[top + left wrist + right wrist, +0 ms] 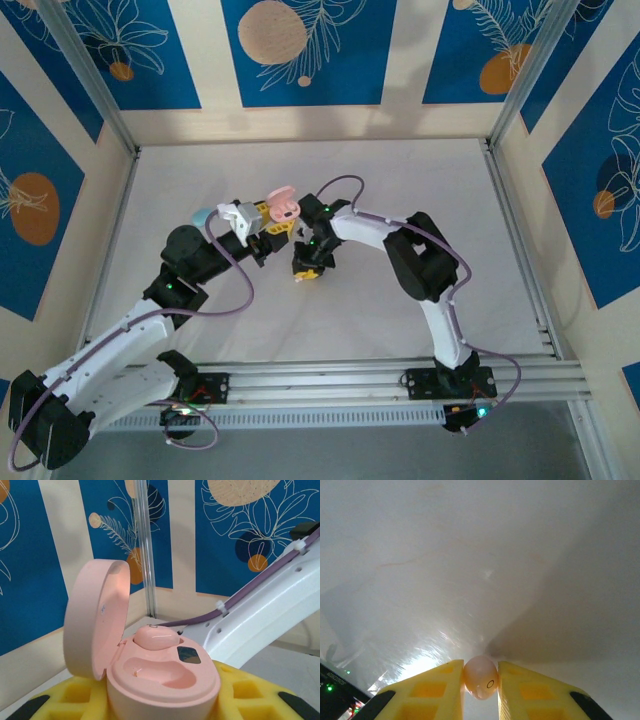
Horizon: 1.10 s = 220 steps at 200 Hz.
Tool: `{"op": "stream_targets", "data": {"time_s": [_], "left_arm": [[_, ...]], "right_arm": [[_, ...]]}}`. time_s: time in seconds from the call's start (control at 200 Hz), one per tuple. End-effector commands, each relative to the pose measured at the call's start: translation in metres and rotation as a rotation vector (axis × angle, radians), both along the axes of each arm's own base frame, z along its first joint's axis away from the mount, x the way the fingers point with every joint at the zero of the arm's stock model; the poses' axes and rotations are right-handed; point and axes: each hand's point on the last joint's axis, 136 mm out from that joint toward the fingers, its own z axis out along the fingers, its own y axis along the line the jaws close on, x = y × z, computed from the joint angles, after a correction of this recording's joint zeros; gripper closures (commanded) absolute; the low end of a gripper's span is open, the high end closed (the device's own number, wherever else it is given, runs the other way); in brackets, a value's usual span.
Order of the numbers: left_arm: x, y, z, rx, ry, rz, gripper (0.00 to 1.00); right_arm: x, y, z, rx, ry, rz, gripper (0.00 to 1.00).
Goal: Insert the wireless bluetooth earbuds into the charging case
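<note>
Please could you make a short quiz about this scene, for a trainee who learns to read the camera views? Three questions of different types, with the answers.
1. True or false: the pink charging case, held by the left gripper, has its lid open.
2. How many earbuds sit in the wells of the case? A) none B) one C) two
3. Fill in: the right gripper is shut on a pink ____.

Key
1. True.
2. B: the seated earbud fills the far well, and the near well is empty.
3. Earbud: the pinched earbud sits between the yellow fingers.
</note>
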Motion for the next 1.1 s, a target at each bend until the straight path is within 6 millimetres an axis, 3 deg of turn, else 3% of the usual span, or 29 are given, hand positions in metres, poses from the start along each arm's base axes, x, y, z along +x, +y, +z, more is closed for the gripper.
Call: {"op": "stream_targets", "data": {"time_s": [0.0, 0.305, 0.485, 0.64, 0.88, 1.095], "left_arm": [[0.002, -0.002, 0.002, 0.008, -0.022, 0.009, 0.63], [0.022, -0.015, -0.043, 0.069, 0.059, 0.014, 0.63], [0.031, -0.023, -0.068, 0.108, 0.097, 0.01, 0.63], [0.035, -0.029, -0.084, 0.147, 0.107, -0.002, 0.63], [0.038, -0.038, -0.097, 0.183, 0.1, -0.029, 0.63], [0.04, -0.044, -0.104, 0.222, 0.105, -0.035, 0.63]], "right_arm": [[0.007, -0.015, 0.029, 0.059, -0.05, -0.018, 0.78], [0.005, -0.055, 0.062, 0.105, -0.09, -0.082, 0.78], [0.008, -0.087, 0.105, 0.044, -0.221, -0.082, 0.78], [0.009, -0.1, 0.147, 0.094, -0.29, -0.106, 0.78], [0.004, -0.097, 0.205, 0.195, -0.384, -0.075, 0.78], [-0.002, -0.08, 0.235, 0.297, -0.402, -0.035, 0.78]]}}
